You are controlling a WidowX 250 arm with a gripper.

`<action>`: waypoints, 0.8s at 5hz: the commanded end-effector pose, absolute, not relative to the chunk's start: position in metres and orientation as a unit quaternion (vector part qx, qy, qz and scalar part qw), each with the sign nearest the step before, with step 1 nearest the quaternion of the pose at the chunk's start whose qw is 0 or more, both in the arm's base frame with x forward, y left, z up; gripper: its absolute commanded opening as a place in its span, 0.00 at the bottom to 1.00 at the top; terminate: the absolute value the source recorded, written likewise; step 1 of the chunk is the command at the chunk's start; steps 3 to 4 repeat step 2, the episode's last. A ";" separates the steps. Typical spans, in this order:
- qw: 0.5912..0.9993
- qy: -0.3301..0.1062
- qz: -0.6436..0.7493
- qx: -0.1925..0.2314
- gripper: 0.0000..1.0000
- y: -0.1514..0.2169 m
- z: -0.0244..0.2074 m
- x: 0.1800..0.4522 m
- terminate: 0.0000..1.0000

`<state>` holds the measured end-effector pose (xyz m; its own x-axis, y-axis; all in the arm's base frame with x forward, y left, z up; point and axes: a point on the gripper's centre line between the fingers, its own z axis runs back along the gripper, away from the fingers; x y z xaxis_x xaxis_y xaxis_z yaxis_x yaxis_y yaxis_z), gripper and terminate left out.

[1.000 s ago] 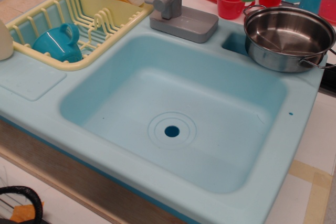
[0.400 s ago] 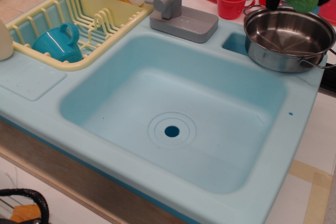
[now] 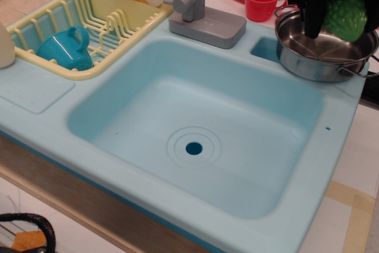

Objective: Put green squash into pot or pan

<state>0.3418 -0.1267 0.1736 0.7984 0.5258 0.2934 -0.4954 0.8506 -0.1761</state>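
The green squash [image 3: 345, 19] is bright green and bumpy. My black gripper [image 3: 340, 21] is shut on it at the top right and holds it low over the steel pot [image 3: 308, 57], partly inside the rim. The pot is round and shiny, with wire loop handles, and stands on the back right corner of the sink unit. The fingers [image 3: 314, 16] hide part of the pot's back rim. I cannot tell whether the squash touches the pot's bottom.
A light blue toy sink basin [image 3: 195, 128] fills the middle. A grey faucet [image 3: 198, 10] stands behind it. A yellow dish rack [image 3: 89, 28] with a teal cup [image 3: 65, 48] is at the left. Red cups [image 3: 260, 1] stand behind the pot.
My gripper has carried the squash from above the red cups to the right and down, over the pot. It now sits lower, at the pot's rim.
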 end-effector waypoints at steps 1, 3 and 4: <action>0.942 -0.189 0.270 -0.062 1.00 -0.126 0.192 0.345 0.00; 0.942 -0.189 0.270 -0.062 1.00 -0.126 0.192 0.345 1.00; 0.942 -0.189 0.270 -0.062 1.00 -0.126 0.192 0.345 1.00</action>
